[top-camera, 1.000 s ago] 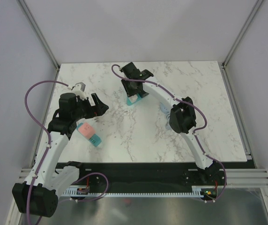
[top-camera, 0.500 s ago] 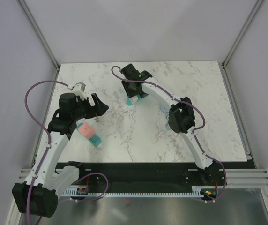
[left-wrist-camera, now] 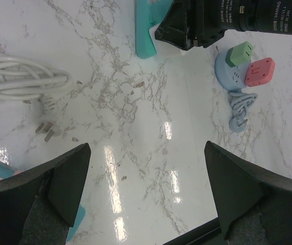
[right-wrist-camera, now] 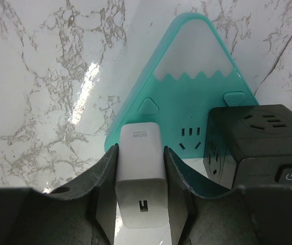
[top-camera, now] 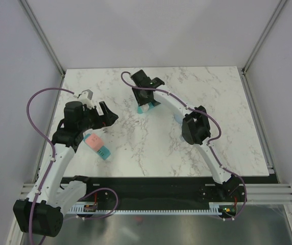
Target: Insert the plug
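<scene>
Right gripper (right-wrist-camera: pixel 141 178): jaws narrowed and clamped on the flanks of the plug (right-wrist-camera: pixel 140 148), a white block. Its top face reads "80W"; a small slot mark sits lower on the near end face. The prongs are hidden under the block, so it cannot be told whether they have entered a socket. The plug stands over the near edge of the strip (right-wrist-camera: pixel 187 107), a teal triangular unit with a white peak. The strip shows two buttons without lettering and one exposed socket just right of the plug. A black cube (right-wrist-camera: pixel 258 138) sits on the strip's right corner, bearing a power symbol and socket holes. Its right side is cut off by the frame.

Left gripper (left-wrist-camera: pixel 146 173): jaws wide, holding nothing, above bare table (left-wrist-camera: pixel 136 127). A coiled white cable (left-wrist-camera: pixel 18 76) lies to the left, cut off by the frame, its pronged end (left-wrist-camera: pixel 46 125) free on the marble.

The right arm (left-wrist-camera: pixel 227 20) covers most of the strip in the left wrist view. Its label reads "DAMIAO"; the smaller print is illegible.

A round blue socket (left-wrist-camera: pixel 233 71) carries a green adapter (left-wrist-camera: pixel 239 53) and a pink adapter (left-wrist-camera: pixel 260 71). Overhead, a pink-and-teal block (top-camera: pixel 97 145) lies partly under the left arm.
</scene>
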Controlling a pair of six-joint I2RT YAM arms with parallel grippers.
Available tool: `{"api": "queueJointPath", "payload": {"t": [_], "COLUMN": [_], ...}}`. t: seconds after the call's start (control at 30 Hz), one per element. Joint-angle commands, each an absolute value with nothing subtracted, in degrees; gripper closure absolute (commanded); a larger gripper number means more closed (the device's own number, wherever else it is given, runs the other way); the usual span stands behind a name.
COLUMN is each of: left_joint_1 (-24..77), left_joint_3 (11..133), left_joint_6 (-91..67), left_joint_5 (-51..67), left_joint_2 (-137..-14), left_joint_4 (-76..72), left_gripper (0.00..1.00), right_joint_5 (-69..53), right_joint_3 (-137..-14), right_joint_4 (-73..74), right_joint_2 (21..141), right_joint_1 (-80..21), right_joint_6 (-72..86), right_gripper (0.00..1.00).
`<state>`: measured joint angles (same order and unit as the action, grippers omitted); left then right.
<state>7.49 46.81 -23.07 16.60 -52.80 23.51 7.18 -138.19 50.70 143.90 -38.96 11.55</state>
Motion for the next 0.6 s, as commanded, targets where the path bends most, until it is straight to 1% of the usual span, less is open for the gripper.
{"api": "queueJointPath", "payload": {"t": [0.0,0.3,0.57], "left_joint_1": [7.5,7.5,7.5], "left_joint_3": [48.0,48.2,48.2], "left_joint_6": [-23.6,-22.9,-22.9], "left_joint_5": [16.1,15.5,14.8], "left_joint_2": [-52.0,-52.1,-52.6], "left_joint_4": [22.2,22.8,22.9], "left_gripper": [0.0,0.0,0.0], "right_joint_5": [10.2,10.7,13.2], "right_joint_3": [-138.9,-141.0,-141.9], "right_joint_4": [53.3,54.8,55.5], "right_joint_2": [149.9,155.6,156.9], "right_joint_1": [-39.2,-39.9,-39.7], "right_joint_6": [13.0,13.6,12.5], "right_gripper": [1.0,1.0,1.0]}}
